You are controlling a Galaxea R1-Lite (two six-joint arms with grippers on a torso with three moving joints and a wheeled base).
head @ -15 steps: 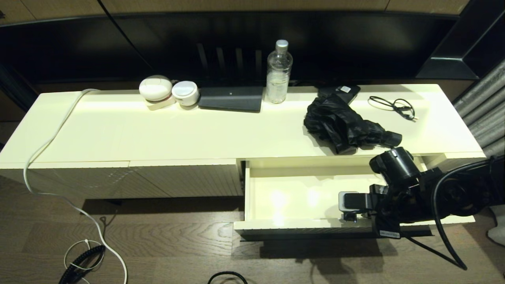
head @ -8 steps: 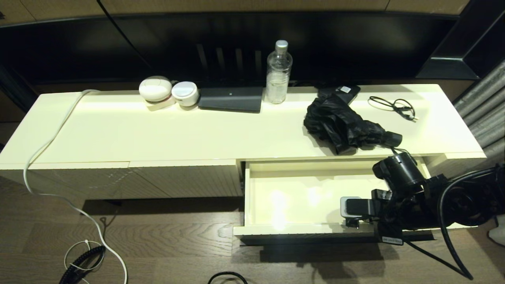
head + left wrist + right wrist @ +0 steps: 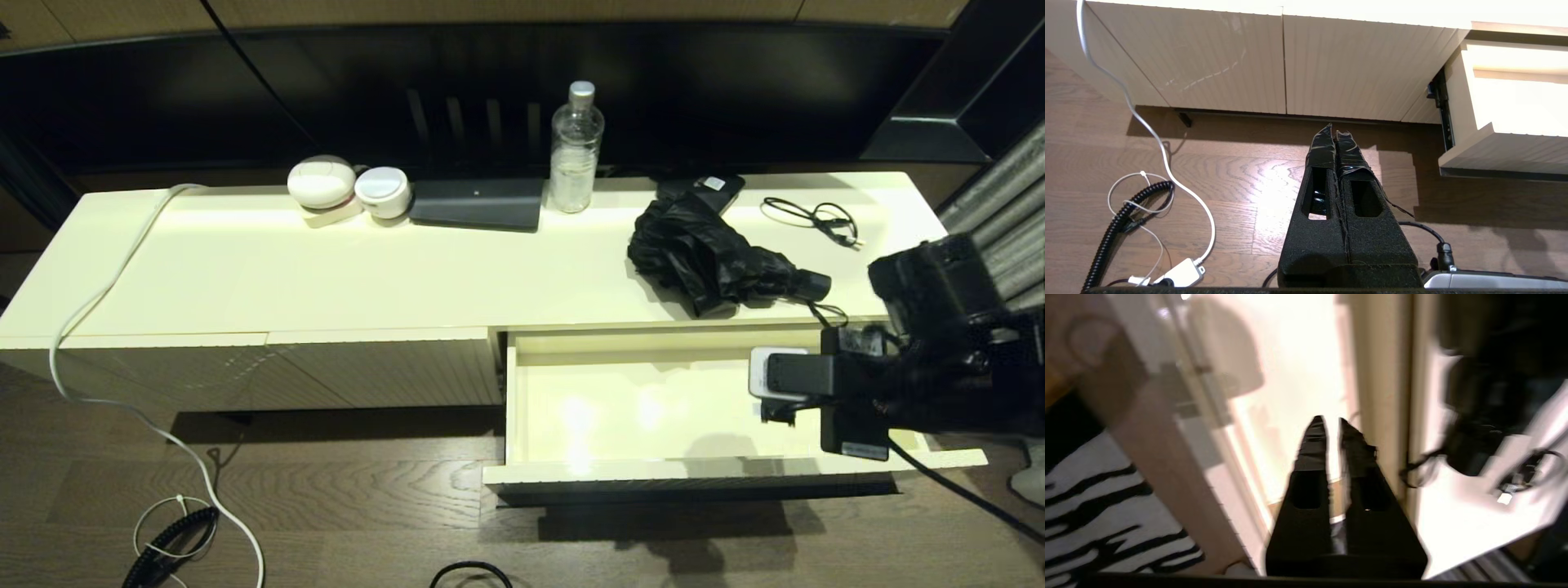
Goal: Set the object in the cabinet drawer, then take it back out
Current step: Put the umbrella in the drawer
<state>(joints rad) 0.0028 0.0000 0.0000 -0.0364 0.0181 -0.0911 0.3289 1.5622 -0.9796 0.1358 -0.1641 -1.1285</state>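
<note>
Umbrella [image 3: 709,260] lies on the table [image 3: 326,278] just behind the open, empty drawer [image 3: 653,408]. Your right claw [image 3: 1331,428], nearly closed and holding nothing, hangs over the drawer's right end; widen it first, then approach the firm handle, not the loose folds. Left claw [image 3: 1336,136] sits pressed together near the floor.

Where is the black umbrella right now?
In the head view, the umbrella lies on the cabinet top, toward the right side, just behind the open drawer and in front of the small black box.
</note>
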